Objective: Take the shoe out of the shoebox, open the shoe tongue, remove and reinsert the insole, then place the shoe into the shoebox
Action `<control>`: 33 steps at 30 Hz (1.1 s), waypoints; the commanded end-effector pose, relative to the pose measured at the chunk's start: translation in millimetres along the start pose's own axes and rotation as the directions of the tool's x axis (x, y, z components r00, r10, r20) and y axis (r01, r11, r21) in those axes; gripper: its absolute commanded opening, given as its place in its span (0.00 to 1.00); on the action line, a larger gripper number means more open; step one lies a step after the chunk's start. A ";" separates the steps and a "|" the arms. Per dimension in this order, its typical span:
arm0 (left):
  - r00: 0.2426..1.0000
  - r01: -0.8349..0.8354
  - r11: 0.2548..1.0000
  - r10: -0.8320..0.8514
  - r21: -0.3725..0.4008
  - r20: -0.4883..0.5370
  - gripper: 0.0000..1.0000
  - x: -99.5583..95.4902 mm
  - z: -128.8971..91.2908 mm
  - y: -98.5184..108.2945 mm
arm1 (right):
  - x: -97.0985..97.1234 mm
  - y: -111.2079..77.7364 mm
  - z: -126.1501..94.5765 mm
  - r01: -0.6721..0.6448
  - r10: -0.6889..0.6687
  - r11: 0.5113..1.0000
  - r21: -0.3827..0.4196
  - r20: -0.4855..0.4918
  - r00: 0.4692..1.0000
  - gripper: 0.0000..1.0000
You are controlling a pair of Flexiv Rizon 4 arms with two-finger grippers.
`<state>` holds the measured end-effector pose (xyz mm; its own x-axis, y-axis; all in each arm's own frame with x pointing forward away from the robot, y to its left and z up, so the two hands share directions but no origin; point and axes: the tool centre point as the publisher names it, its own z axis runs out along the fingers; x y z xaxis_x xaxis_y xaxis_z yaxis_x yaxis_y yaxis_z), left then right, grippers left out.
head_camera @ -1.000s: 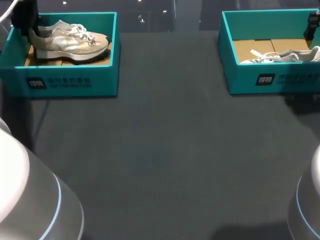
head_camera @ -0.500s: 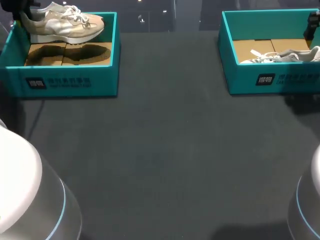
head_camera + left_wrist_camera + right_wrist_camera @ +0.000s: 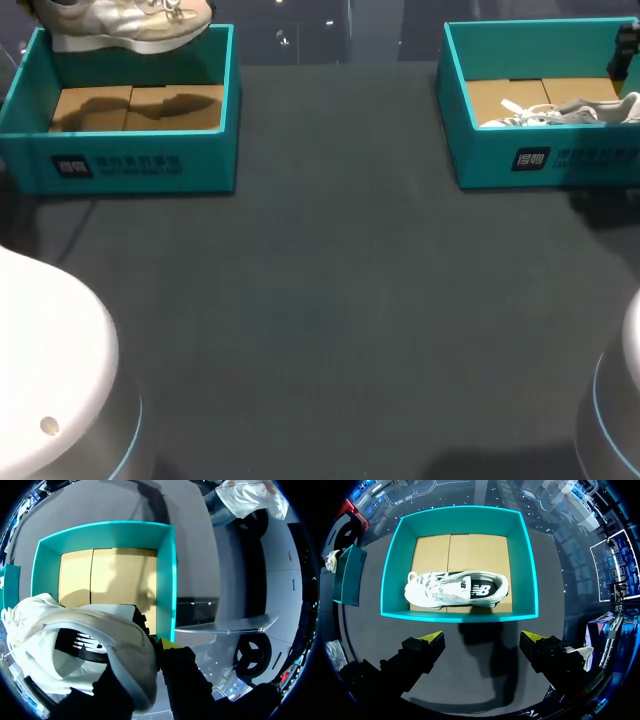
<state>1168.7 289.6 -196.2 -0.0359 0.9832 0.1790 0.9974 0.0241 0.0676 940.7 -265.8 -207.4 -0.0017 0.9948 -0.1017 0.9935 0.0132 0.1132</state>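
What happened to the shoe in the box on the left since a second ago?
The left gripper, shut on the shoe, lifted it up out of the left shoebox, which is now empty. The other shoe still lies in the right shoebox, and the right gripper stays open near it.

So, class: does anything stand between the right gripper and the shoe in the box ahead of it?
Nothing visible does, save the box's near wall. The right gripper hangs open above and just short of the lidless shoebox, and the shoe lies uncovered on its floor. Only the near wall falls between them in the wrist view.
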 end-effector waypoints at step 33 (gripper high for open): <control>0.999 -0.033 0.997 0.033 -0.064 -0.014 0.00 -78.7 -151.8 -136.4 | 0.3 -1.0 -0.2 -0.001 0.001 1.000 -0.001 0.002 1.000 1.00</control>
<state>1052.7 192.5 -74.9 -0.0003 0.9857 0.1685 0.9980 -0.0103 0.0617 940.7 -265.8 -207.3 -0.0016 0.9948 -0.1017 0.9935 0.0131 0.1132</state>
